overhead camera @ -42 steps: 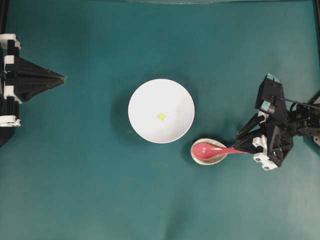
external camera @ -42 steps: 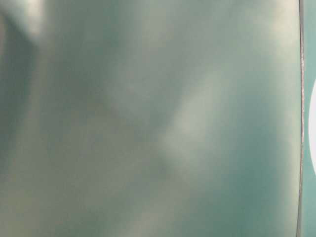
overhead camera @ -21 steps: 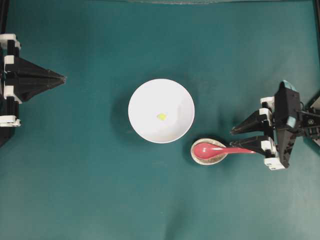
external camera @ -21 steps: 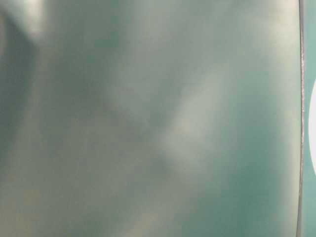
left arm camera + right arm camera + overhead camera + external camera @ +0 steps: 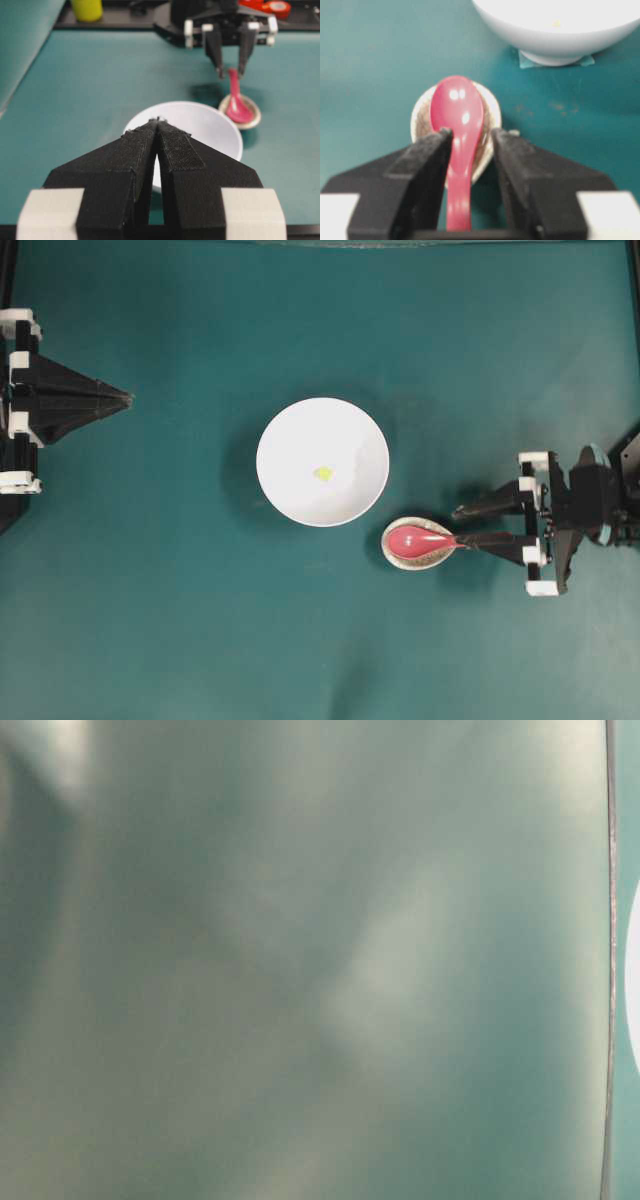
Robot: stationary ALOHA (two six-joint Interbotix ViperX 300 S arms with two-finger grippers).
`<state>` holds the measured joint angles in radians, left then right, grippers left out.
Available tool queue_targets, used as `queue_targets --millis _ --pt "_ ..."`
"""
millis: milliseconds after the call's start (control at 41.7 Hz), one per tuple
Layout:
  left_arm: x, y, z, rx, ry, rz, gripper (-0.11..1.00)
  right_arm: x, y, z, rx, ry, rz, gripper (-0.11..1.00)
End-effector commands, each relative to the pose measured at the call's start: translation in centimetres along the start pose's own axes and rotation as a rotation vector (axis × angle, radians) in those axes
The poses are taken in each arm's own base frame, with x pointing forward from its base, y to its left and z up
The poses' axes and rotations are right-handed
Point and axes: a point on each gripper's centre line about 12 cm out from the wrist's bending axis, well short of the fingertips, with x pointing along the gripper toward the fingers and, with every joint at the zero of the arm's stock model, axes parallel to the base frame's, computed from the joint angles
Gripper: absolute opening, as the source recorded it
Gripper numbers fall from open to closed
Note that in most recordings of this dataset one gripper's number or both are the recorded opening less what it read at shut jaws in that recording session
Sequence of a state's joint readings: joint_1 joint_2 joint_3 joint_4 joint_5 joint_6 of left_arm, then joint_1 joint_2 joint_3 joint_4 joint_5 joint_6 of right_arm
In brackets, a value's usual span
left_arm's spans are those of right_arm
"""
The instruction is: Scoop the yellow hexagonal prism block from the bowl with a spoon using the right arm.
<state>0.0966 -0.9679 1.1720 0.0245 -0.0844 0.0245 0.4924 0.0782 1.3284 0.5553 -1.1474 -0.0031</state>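
Note:
The white bowl (image 5: 300,440) sits mid-table with the tiny yellow hexagonal prism block (image 5: 323,473) inside it. Right of the bowl, the red-pink spoon (image 5: 425,538) lies with its scoop in a small speckled dish (image 5: 392,552). My right gripper (image 5: 461,525) is open and straddles the spoon's handle. In the right wrist view the handle (image 5: 458,200) runs between the fingers (image 5: 422,165), close against the left one, with a gap to the right one. The left gripper (image 5: 128,396) rests shut at the far left, empty. It hides the block in the left wrist view.
The bowl (image 5: 555,40) stands just beyond the dish (image 5: 490,112), on a teal patch. A yellow cylinder (image 5: 87,9) and a red tape roll (image 5: 272,6) lie beyond the table's far edge. The table-level view is a blur.
My right gripper has turned level and slid left along the spoon, so its open fingers now flank the handle up near the scoop. The left arm, bowl and block have not moved.

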Motion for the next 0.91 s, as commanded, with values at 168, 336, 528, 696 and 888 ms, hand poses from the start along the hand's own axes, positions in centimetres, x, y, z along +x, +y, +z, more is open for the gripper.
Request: queue_targets --millis 168,336,528,696,888 --pt "0.3 0.1 0.7 -0.002 -0.018 0.004 0.0 -0.4 1.7 -1.3 -0.036 -0.034 -0.001 0.44" --pt "0.3 0.1 0.8 -0.002 -0.029 0.004 0.0 -0.5 1.5 -1.9 -0.051 -0.014 -0.007 0.44" --pt "0.4 0.1 0.9 -0.002 -0.034 0.004 0.0 -0.6 1.2 -2.3 -0.057 0.006 -0.019 0.44" --pt "0.3 0.1 1.0 -0.002 -0.043 0.004 0.0 -0.6 1.1 -2.5 -0.055 0.017 -0.03 0.44" --pt "0.3 0.1 1.0 -0.002 -0.047 0.004 0.0 -0.5 0.9 -2.8 -0.05 0.042 -0.047 0.44"
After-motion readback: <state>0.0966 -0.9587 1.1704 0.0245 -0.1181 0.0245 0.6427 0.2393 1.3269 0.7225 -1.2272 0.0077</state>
